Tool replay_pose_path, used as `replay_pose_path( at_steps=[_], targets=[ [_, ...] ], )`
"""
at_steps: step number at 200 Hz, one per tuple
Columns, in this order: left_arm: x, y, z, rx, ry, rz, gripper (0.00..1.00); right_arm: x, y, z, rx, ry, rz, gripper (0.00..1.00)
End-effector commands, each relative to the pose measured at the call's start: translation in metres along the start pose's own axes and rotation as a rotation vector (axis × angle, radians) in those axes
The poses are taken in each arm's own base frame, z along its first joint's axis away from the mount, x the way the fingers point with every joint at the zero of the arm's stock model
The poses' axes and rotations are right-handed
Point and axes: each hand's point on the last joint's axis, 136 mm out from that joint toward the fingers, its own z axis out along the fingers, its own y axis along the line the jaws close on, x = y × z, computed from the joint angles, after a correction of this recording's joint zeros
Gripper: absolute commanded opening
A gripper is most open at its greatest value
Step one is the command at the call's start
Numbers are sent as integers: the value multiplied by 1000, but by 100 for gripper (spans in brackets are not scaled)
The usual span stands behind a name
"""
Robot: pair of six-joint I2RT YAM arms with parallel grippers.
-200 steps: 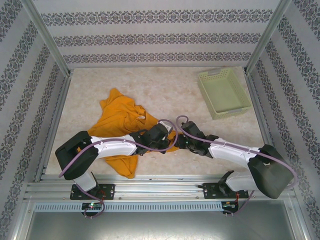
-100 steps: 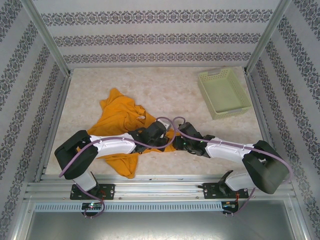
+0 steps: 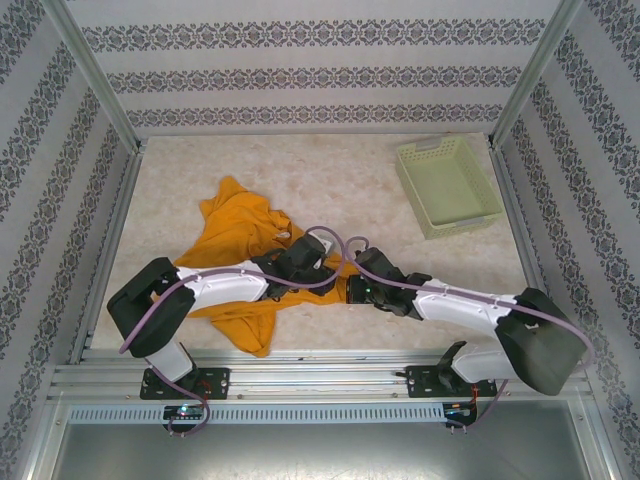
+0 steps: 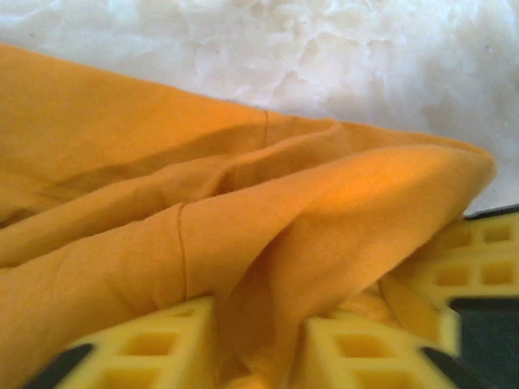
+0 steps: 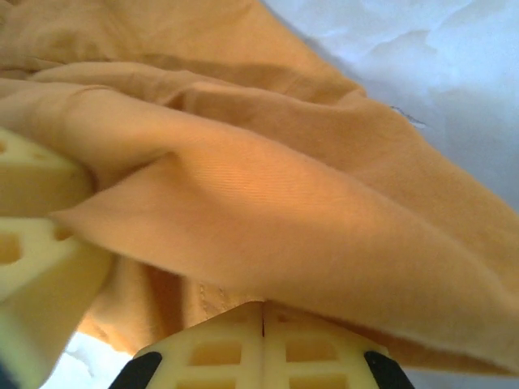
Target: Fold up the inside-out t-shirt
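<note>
Though crumpled in a heap left of centre on the marbled table (image 3: 330, 190), partly under the left arm, the shirt (image 3: 235, 235) is a soft, thin orange-yellow cloth, matte, seamed and creased in loose rolls. It should handle light and limp, sagging from any single hold, so a hem, shoulder or sleeve edge looks the soundest place to take it. Left gripper (image 4: 259, 324) — yellow lattice fingers (image 4: 146, 348) spread, a fold lying in the gap; right gripper (image 5: 263, 312) — like fingers (image 5: 219, 352) pressed together, apparently nipping the cloth's near edge, just beside the left one.
</note>
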Motion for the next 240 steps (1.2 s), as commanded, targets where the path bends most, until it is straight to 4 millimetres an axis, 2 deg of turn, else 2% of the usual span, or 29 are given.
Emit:
replay_pose_path(
  at_steps=[1,12,35,61,80,100,119,141,182,201,218,229,240],
  targets=[
    [-28,8,-13,62,-91,-77,44,4,-12,-12,54,-26,-10,0],
    [-34,22,-11,73,-107,-123,48,6,-17,-17,63,-37,-7,0],
    [-37,51,6,41,-71,-192,49,10,-24,-25,71,-52,5,0],
    [-33,82,27,-31,-23,-264,49,15,-32,-35,91,-67,11,0],
    [-30,98,34,-66,-13,-304,50,18,-36,-43,87,-84,23,0],
    [-22,128,36,-199,17,-354,50,24,-44,-49,97,-92,47,0],
    [-9,165,30,-349,31,-433,50,33,-51,-52,104,-87,68,0],
    [3,207,11,-518,8,-524,50,39,-50,-54,87,-80,91,0],
    [14,257,-24,-678,-59,-669,48,40,-40,-49,98,-75,84,0],
    [13,267,-31,-671,-78,-696,48,37,-36,-42,117,-73,68,0],
    [0,255,-28,-599,-81,-645,48,32,-30,-35,125,-70,61,0],
    [-6,245,-27,-557,-80,-619,48,21,-23,-34,120,-88,58,0],
    [-12,231,-24,-499,-75,-597,48,7,-14,-33,98,-107,59,13]
  ],
)
